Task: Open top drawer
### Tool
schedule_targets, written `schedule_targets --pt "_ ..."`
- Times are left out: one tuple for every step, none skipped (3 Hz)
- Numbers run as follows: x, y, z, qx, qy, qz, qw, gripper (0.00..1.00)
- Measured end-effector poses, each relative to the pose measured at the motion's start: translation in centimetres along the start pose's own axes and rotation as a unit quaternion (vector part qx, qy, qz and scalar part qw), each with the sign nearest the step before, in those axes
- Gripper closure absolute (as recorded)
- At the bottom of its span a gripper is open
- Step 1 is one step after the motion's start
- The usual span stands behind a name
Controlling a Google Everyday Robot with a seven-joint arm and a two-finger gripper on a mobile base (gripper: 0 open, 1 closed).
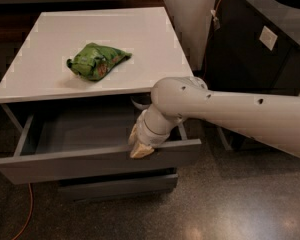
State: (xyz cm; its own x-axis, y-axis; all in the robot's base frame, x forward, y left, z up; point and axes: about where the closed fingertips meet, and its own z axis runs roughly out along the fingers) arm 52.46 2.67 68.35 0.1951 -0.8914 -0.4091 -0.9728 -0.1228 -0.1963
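Observation:
The top drawer (80, 161) of the white-topped cabinet (50, 79) is pulled well out, and its grey interior (75, 131) shows. My gripper (140, 146) hangs from the white arm (225, 114) and sits at the upper edge of the drawer's front panel, right of its middle. Its tan fingertips (141, 151) rest on the panel's top rim. A lower grey drawer (115, 186) shows beneath, slightly open.
A green crumpled bag (96, 60) lies on the cabinet top. A dark bin (270, 39) stands at the right, close to the cabinet. An orange cable (25, 219) runs over the speckled floor at the lower left.

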Motion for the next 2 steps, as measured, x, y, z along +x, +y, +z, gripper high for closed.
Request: schedule_targets --pt "-0.54 2.37 -1.2 -0.016 -0.014 -0.003 0.9998 1.0" --pt "-0.79 3.2 -1.81 -0.021 -0.02 -0.004 0.9996 1.0"
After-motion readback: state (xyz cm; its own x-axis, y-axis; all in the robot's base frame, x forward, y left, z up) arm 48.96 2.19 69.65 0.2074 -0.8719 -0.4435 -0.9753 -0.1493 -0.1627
